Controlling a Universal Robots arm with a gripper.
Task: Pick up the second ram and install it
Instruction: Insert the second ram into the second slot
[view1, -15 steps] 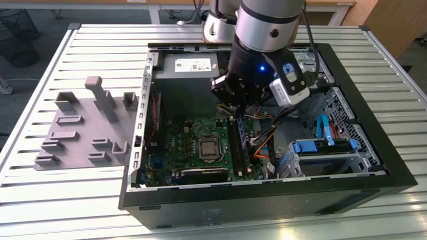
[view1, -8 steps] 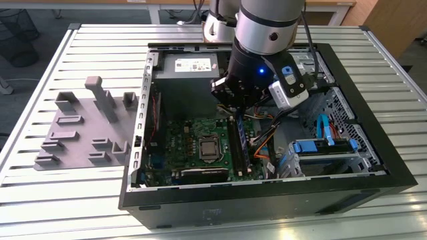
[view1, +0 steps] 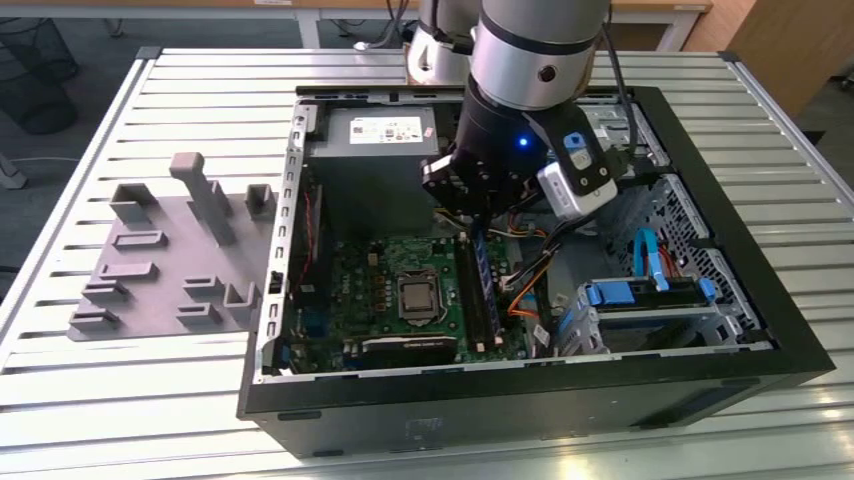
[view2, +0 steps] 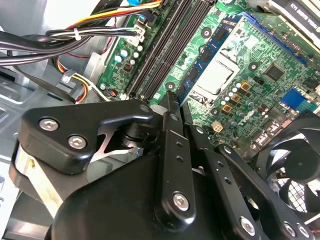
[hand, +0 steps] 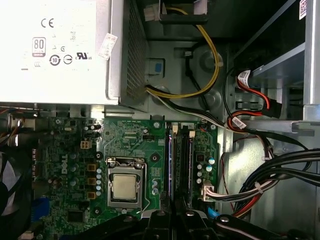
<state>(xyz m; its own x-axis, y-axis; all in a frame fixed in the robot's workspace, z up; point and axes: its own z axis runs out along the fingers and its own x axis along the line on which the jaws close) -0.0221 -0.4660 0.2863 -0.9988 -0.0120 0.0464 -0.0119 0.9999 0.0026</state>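
While the gripper (view1: 470, 205) hangs low inside the open computer case (view1: 747, 290), its fingers (view2: 172, 107) pressed together on the second ram (view2: 200, 67) at the memory slots (hand: 181, 157), a slight tilt could jam it half-seated.

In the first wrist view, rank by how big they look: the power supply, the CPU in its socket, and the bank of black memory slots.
1. power supply, clearly largest.
2. memory slots and CPU cover similar areas, the slots long and narrow, the CPU square; too close to rank.
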